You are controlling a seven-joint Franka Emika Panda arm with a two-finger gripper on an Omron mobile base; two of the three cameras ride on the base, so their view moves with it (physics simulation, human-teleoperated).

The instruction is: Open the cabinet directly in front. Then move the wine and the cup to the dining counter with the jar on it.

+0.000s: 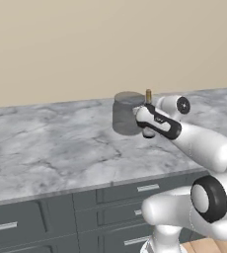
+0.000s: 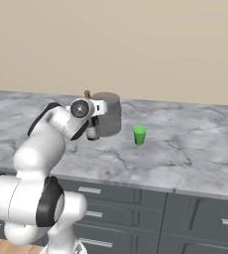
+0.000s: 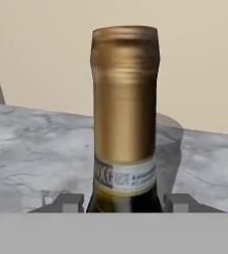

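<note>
My gripper grasps the wine bottle low on its neck, upright beside the lidded grey jar on the marble counter. The green cup stands just past the jar; I cannot tell what either container holds.

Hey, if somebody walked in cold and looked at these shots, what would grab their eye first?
Probably the wine bottle's gold foil neck, looming close in the hand view between the gripper fingertips. Next, the bright green cup standing alone on the dining counter, right of the smoky-grey jar in the right base view. The white arm reaches in beside the jar.
</note>
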